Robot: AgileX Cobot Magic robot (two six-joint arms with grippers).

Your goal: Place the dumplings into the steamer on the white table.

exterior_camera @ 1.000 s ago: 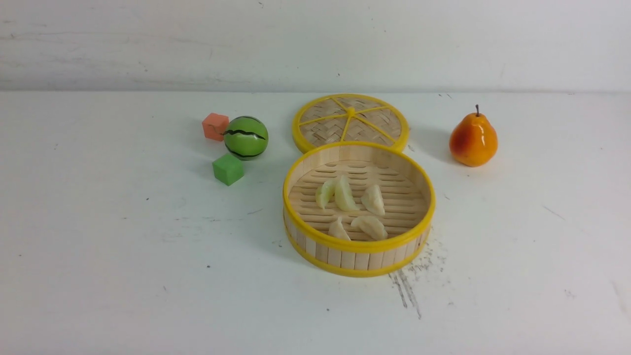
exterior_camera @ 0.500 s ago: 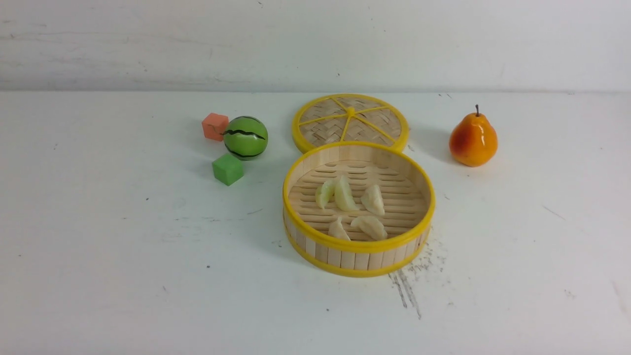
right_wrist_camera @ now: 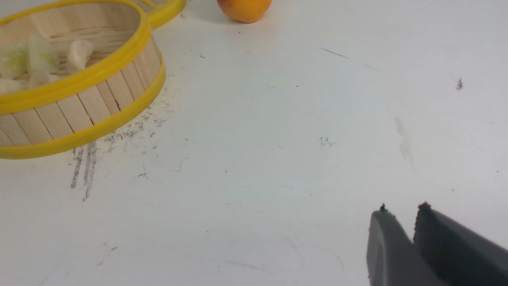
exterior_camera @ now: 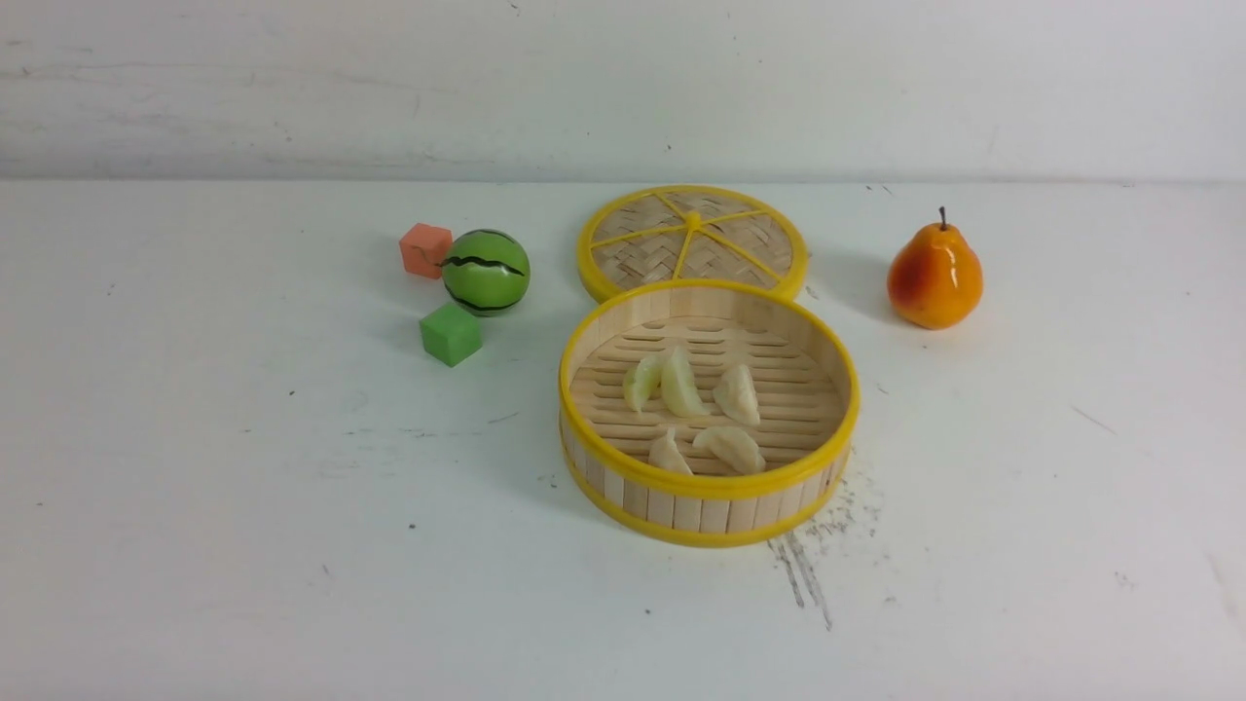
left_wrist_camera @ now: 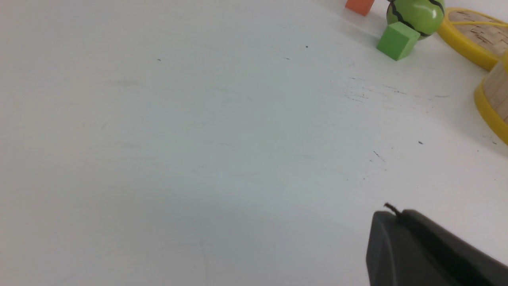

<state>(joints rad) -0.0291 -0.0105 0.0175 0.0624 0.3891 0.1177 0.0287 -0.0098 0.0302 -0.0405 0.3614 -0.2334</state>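
The steamer (exterior_camera: 709, 484), a round bamboo basket with yellow rims, stands on the white table (exterior_camera: 243, 535) near the middle. Several pale crescent dumplings (exterior_camera: 679, 385) lie on its slatted floor. Neither gripper shows in the front view. My left gripper (left_wrist_camera: 397, 212) hovers over bare table, shut and holding nothing, with the steamer's edge (left_wrist_camera: 490, 107) off to one side. My right gripper (right_wrist_camera: 401, 208) is open by a narrow gap, nothing between its fingers, well away from the steamer (right_wrist_camera: 79, 103) and the dumplings (right_wrist_camera: 39, 51).
The flat woven lid (exterior_camera: 693, 239) lies just behind the steamer. A pear (exterior_camera: 934, 276) stands at the back right. A watermelon ball (exterior_camera: 486, 272), an orange cube (exterior_camera: 425, 249) and a green cube (exterior_camera: 450, 334) sit at the back left. Grey scratches (exterior_camera: 803, 570) mark the table.
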